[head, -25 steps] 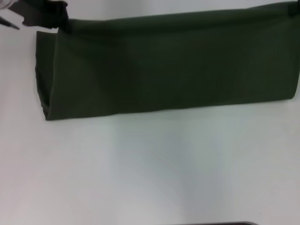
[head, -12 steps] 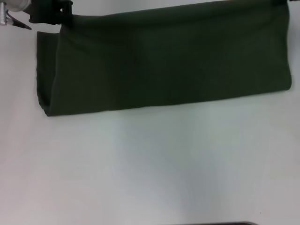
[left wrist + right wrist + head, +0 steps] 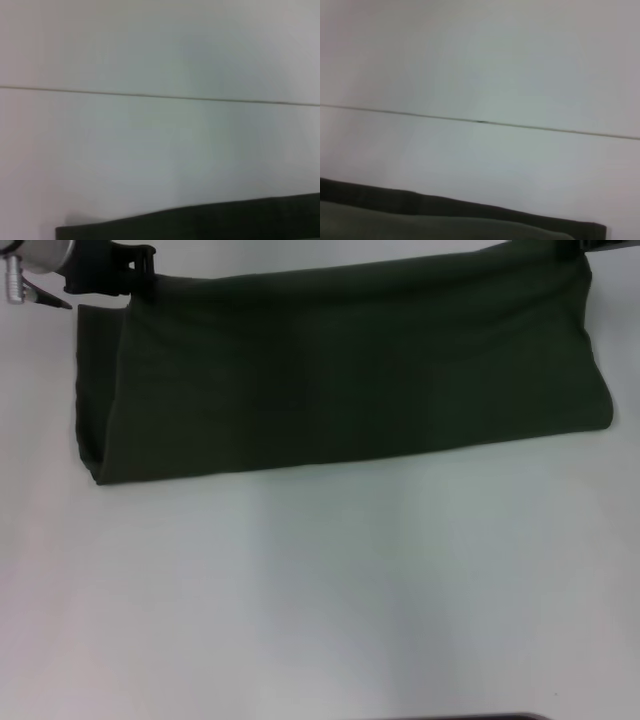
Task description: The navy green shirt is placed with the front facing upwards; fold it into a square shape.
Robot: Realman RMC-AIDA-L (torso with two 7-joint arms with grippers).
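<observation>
The navy green shirt (image 3: 350, 370) lies as a long dark olive band across the far part of the white table, plain side up, with no lettering showing. My left gripper (image 3: 135, 278) is at the band's far left corner, shut on the cloth edge. Only a dark sliver of my right gripper (image 3: 603, 245) shows at the frame's top, at the far right corner, shut on that edge. The far edge looks held up between them. The shirt's edge also shows as a dark strip in the left wrist view (image 3: 210, 222) and in the right wrist view (image 3: 430, 217).
The white table (image 3: 320, 600) stretches bare toward me in front of the shirt. A thin seam line (image 3: 160, 96) crosses the tabletop in both wrist views. A dark strip (image 3: 480, 717) shows at the near edge.
The shirt's right end has drawn in leftward and slightly away from me with the right gripper. The left gripper has come a little further into view at the far left corner.
</observation>
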